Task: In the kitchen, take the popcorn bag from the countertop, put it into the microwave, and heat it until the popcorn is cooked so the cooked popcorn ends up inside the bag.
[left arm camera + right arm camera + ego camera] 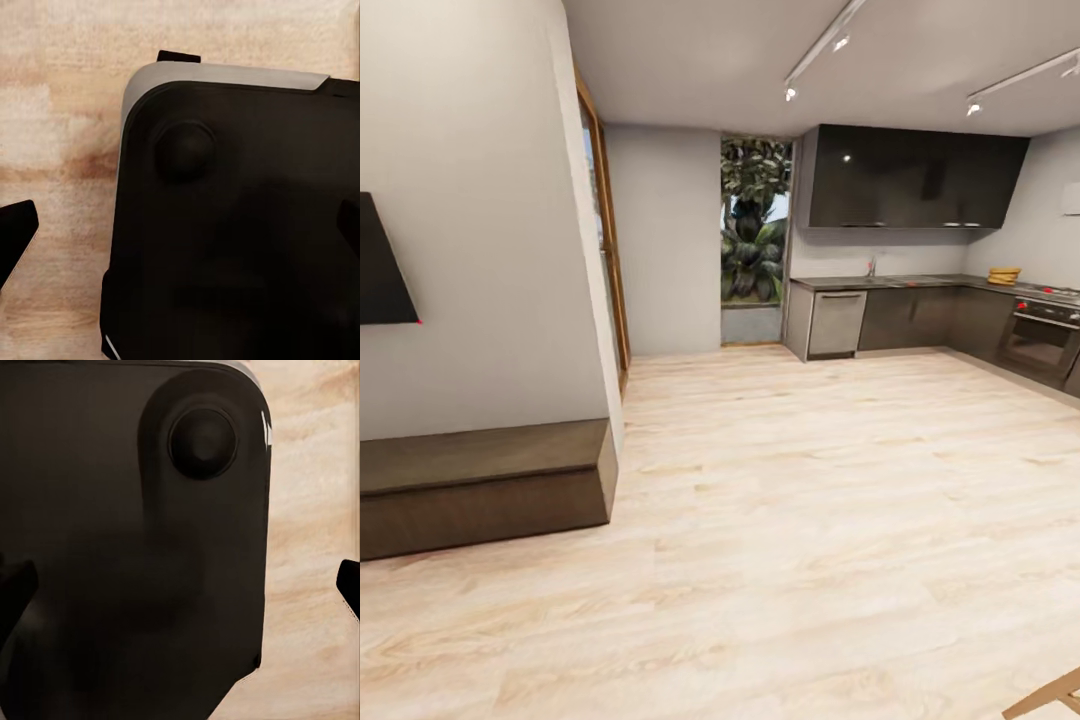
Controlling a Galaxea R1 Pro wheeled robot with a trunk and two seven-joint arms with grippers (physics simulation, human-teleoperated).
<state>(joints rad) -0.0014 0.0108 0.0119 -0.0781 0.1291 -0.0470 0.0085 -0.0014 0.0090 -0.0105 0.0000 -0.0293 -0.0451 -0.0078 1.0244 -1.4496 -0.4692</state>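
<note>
- Robot is in transit. Head view looks across bare wood floor (780, 520) toward the kitchen at the upper right of the frame.
- Countertop (900, 283): a thin grey slab over dark cabinet fronts, running along the back wall and turning the corner at the right edge.
- Popcorn bag and microwave: can't pick out either. A small yellowish stack (1004, 275) sits on the counter near the right edge; too small to identify, so not calling it the bag.
- Built-in oven (1042, 342) with hob above it at the far right. It's not the microwave; mistaking it is a risk once close.
- Left gripper (180, 232): dark fingertips at both side edges of its wrist view, well apart, nothing between them. It hangs over the robot's black base (240, 225).
- Right gripper (180, 585): same, tips wide apart and empty, above the base (135, 547).
- Risks, my read:
  - Target not located yet, so heading for the wrong counter stretch wastes the approach.
  - Low dark bench (480, 485) and the wall corner at mid-left could clip the base on a tight turn.
  - Wooden edge (1050, 695) at the bottom right corner is close to the robot; watch it when starting off.
</note>
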